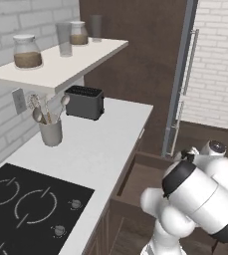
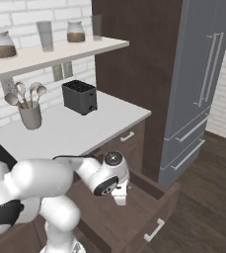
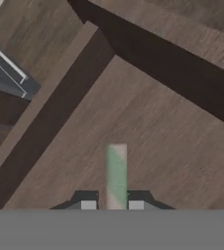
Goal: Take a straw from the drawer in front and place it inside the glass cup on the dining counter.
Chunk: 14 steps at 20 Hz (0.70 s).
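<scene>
Open drawer (image 2: 134, 217), dark brown wood, low side walls, directly under the gripper (image 3: 112, 206). Straw (image 3: 116, 173), pale greenish-white, sits between the 2 finger tips, over the drawer floor; contact with the floor unclear. White worktop (image 1: 93, 149) behind and left of the gripper carries 1 dark toaster (image 1: 84, 101), 1 grey utensil holder (image 1: 51, 131), and the black cooktop (image 1: 26, 209).

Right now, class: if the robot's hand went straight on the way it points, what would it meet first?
Probably the drawer's wooden floor. The hand, shut on the straw, points down into the open drawer; how far off the floor is remains unclear.
</scene>
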Motion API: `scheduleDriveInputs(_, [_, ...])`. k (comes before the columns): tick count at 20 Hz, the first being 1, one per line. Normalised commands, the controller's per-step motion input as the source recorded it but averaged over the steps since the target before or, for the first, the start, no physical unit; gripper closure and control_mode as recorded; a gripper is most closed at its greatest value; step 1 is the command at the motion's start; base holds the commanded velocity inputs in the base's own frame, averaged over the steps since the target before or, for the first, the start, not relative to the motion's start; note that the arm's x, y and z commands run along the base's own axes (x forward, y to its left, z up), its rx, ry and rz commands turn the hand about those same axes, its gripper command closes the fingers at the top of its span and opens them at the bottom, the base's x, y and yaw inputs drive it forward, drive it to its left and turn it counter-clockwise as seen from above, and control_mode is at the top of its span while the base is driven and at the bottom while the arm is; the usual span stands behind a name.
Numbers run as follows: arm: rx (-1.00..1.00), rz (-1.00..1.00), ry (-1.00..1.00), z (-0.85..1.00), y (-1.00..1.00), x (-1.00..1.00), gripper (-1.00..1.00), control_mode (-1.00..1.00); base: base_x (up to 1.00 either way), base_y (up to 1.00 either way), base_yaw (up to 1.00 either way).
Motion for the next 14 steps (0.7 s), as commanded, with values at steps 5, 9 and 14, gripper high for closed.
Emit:
scheduleDriveInputs(5, [0.0, -0.04, 0.05, 1.0, 0.03, 0.31, 1.0, -1.0, 0.0, 0.0, 0.0])
scheduleDriveInputs(9, [0.01, 0.01, 0.13, 1.0, 0.02, 0.08, 1.0, -1.0, 0.0, 0.0, 0.0])
scheduleDriveInputs(14, [0.0, 0.13, 0.1, 1.0, 0.0, -0.09, 1.0, -1.0, 0.0, 0.0, 0.0])
